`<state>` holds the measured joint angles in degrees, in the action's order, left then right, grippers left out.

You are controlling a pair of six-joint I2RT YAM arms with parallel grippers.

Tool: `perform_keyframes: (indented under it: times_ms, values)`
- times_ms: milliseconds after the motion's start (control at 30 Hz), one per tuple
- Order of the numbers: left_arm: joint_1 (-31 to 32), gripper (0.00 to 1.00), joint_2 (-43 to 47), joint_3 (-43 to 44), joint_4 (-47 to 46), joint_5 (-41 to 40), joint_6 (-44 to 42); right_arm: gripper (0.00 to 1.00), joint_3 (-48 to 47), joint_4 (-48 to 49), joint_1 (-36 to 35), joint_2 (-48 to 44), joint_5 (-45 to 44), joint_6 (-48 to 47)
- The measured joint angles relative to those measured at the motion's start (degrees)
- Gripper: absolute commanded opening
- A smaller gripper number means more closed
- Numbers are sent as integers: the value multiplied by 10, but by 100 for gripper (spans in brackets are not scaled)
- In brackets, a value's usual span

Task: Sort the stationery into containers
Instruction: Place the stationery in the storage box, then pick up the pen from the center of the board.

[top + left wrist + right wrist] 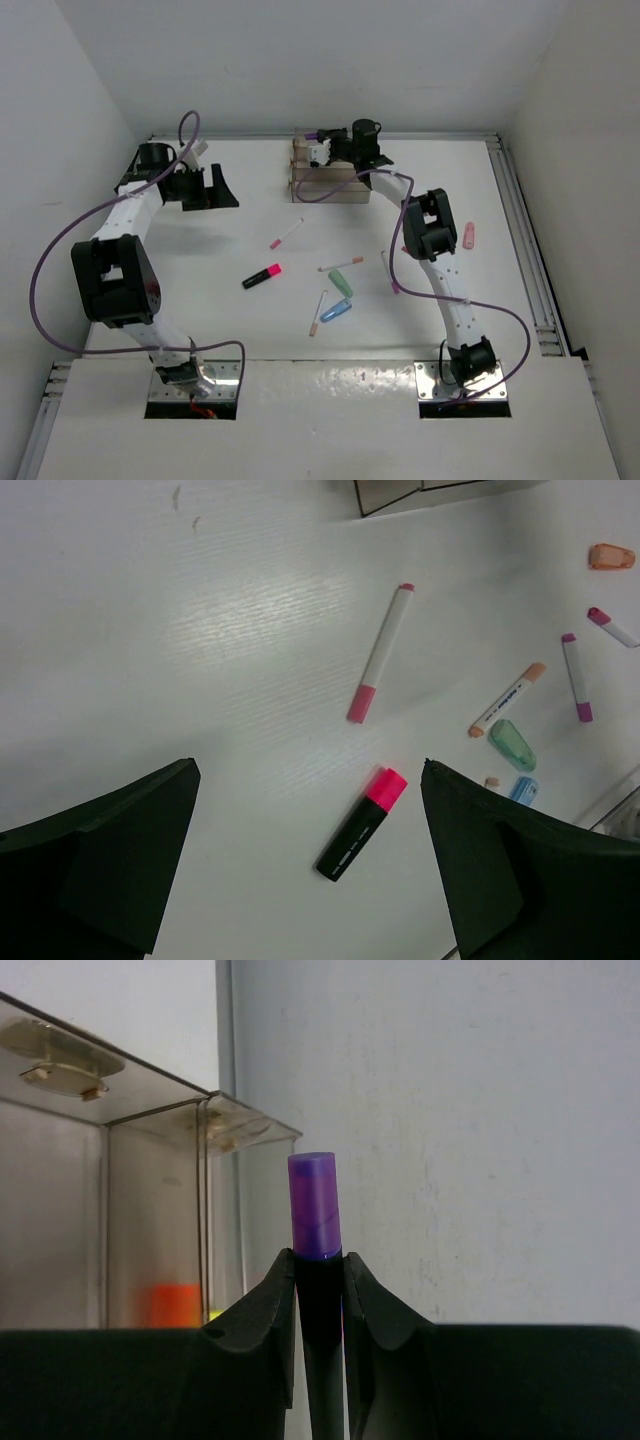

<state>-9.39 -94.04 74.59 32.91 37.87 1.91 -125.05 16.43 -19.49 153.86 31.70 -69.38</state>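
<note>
1. White walls close in a white tabletop (250, 220). The containers (325, 186), a block of clear trays, sit at its far edge near the middle.
2. The right pincer (318, 1265) pinches a purple-capped highlighter (313, 1205) by its black body, with the cap sticking out past the fingertips.
3. From above, the right pincer is over the containers. In the right wrist view their clear walls stand just left of the highlighter, with something orange (177, 1305) inside.
4. The left pincer (308, 770) is spread wide and grips nothing. It hangs above the far left part of the tabletop, well apart from the containers.
5. In the left wrist view a pink-capped highlighter (362, 823) lies flat on the tabletop in the gap between the two fingers, touching neither.
6. Just past it lies a white pen with pink ends (381, 652).
7. Off to the right are a peach-tipped pen (507, 700), a green piece (512, 744), a blue piece (523, 788), a purple-ended pen (575, 677) and a peach piece (611, 556).
</note>
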Motion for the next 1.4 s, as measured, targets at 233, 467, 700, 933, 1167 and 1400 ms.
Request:
perform_keyframes:
  times_ms: [233,467,700,933,1167,1400]
  values:
    - [-33,100,-58,3,9,35,5,37,0,15,2,0,5,-3]
    - [-64,100,-80,3,18,65,12,52,0,17,5,0,14,-7]
    - [-68,98,-79,5,24,79,0,53,14,42,6,-2,14,-1]
    - [-34,74,-4,-26,89,52,-178,53,219,103,0,-114,-19,110]
    - [117,72,157,-148,116,-5,-340,60,449,48,-10,-435,-102,369]
    - [201,68,145,-226,68,-103,-344,75,562,-85,53,-703,-93,597]
